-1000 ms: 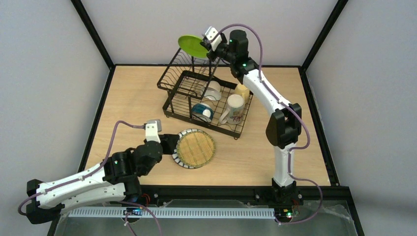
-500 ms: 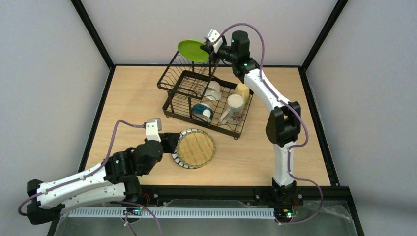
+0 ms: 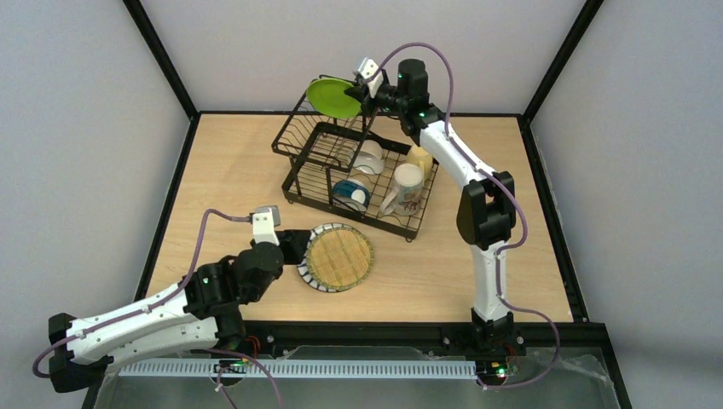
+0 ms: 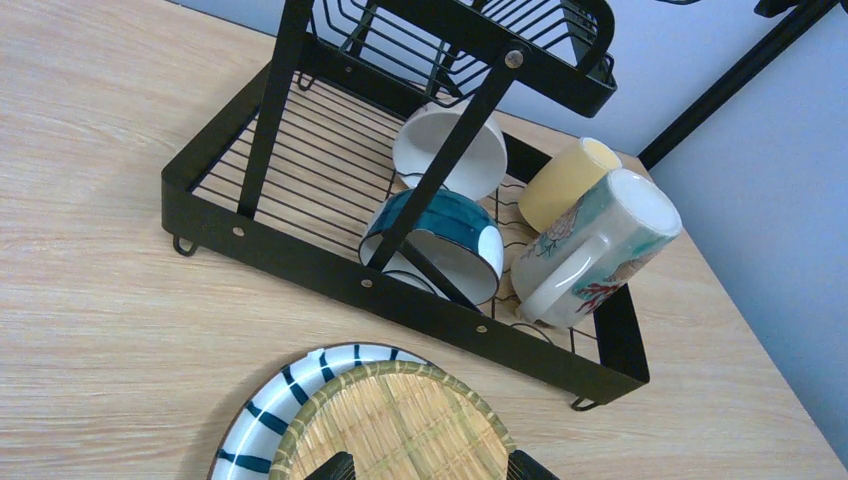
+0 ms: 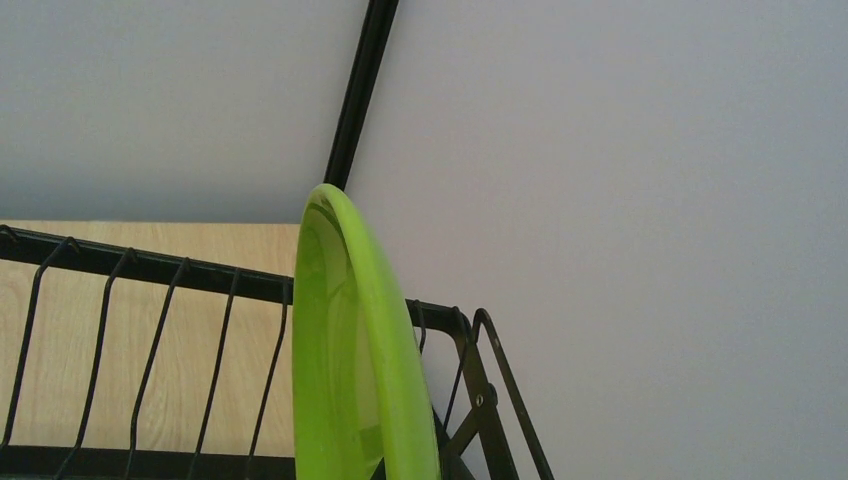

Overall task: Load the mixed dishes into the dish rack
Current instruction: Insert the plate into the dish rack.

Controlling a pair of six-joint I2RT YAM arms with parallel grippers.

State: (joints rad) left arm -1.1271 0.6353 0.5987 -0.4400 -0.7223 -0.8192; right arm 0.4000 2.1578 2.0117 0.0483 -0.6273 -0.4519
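My right gripper (image 3: 361, 90) is pinched narrow on the rim of the green plate (image 3: 334, 96), holding it at the upper centre of the top view, over the raised basket of the rack (image 3: 300, 192). The plate is tilted, with its green face turned up and toward the camera. On the right wrist view I see it edge-on, running up the middle of the frame, with the basket's wires behind and below it. I cannot tell whether it touches those wires.

Down in the rack's lower tray, four dishes are already in place. The white bowl (image 3: 369, 157) lies on its side toward the back, and the blue bowl (image 3: 350, 193) lies tipped just in front of it, against the front rail. To their right, the yellow mug (image 3: 419, 158) lies on its side at the back of the tray. The cream mug (image 3: 406, 189), with a printed pattern and its handle facing forward, lies beside it.

My left gripper (image 3: 303, 253) is held well above the desk (image 3: 230, 170), left of centre in the top view, with its jaws spread wide. Its two fingertips (image 4: 335, 467) show at the bottom edge of the left wrist view, either side of the near edge of a round woven mat (image 4: 400, 425). The mat lies on a blue-and-white striped plate (image 4: 262, 432) on the desk, just in front of the rack. I cannot tell whether the fingertips touch the mat or the plate.
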